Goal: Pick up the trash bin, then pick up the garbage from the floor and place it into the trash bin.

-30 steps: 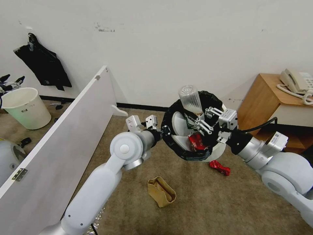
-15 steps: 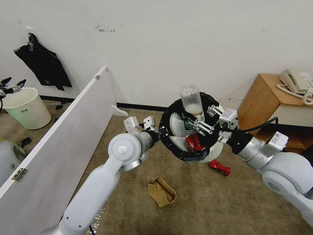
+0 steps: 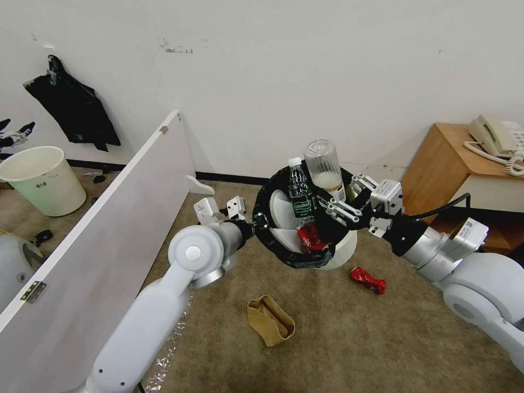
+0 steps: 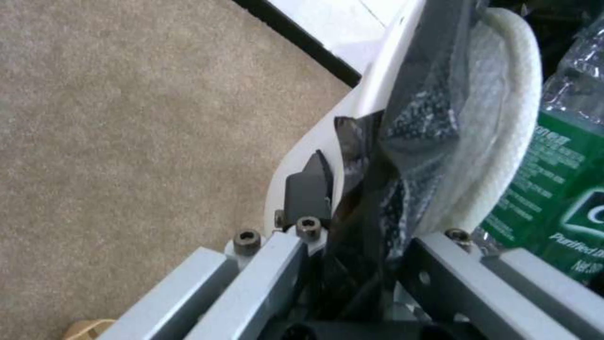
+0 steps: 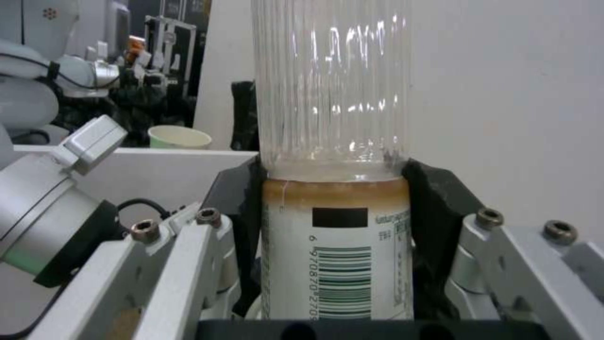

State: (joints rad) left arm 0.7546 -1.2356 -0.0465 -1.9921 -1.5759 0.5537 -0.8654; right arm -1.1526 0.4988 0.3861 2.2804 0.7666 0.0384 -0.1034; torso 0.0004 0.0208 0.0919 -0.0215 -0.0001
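Brown carpeted floor (image 3: 338, 338) below a white wall. The round white black-lined trash bin (image 3: 341, 252) hangs tilted, left gripper (image 4: 352, 245) fingers pinching its rim. Right gripper (image 3: 339, 210) fingers clamp a ribbed clear bottle (image 3: 323, 166), long axis upright, base up, over the bin's mouth. A tan paper bag (image 3: 269, 320) and crushed red wrapper (image 3: 368, 280) lie near, below.
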